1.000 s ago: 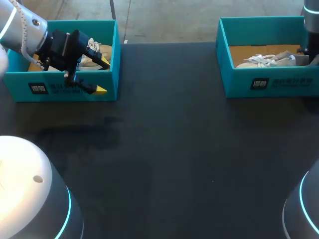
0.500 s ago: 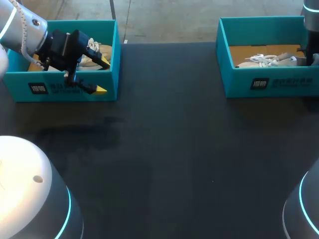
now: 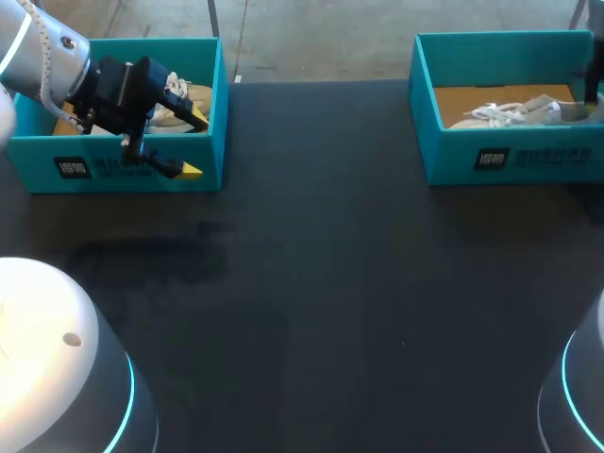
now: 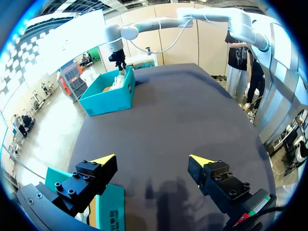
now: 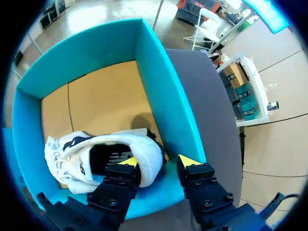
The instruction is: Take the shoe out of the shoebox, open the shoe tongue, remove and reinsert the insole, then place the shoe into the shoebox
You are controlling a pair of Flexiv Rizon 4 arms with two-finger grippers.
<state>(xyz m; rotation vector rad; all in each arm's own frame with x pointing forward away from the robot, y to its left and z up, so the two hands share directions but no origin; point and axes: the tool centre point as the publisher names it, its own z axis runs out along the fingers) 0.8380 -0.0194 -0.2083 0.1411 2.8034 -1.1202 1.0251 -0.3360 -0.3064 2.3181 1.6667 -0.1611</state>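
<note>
1. The right gripper (image 5: 159,161) hangs above the right box (image 5: 159,82), over the heel end of the right shoe (image 5: 144,142); its fingers stand apart, both tips in the air and clear of the shoe; it grips nothing.
2. The right shoe, white with white laces, lies on the box's brown floor beside a teal wall; its laced end points away from the gripper.
3. The left gripper (image 3: 196,144) hangs above the front wall of the left box (image 3: 38,156); its fingers are spread wide and hold nothing; one tip is over the box, the other over the table (image 3: 330,283).
4. The left shoe (image 3: 184,99) lies in the left box, partly hidden by the gripper.
5. The two boxes stand well apart, at the table's far corners.
</note>
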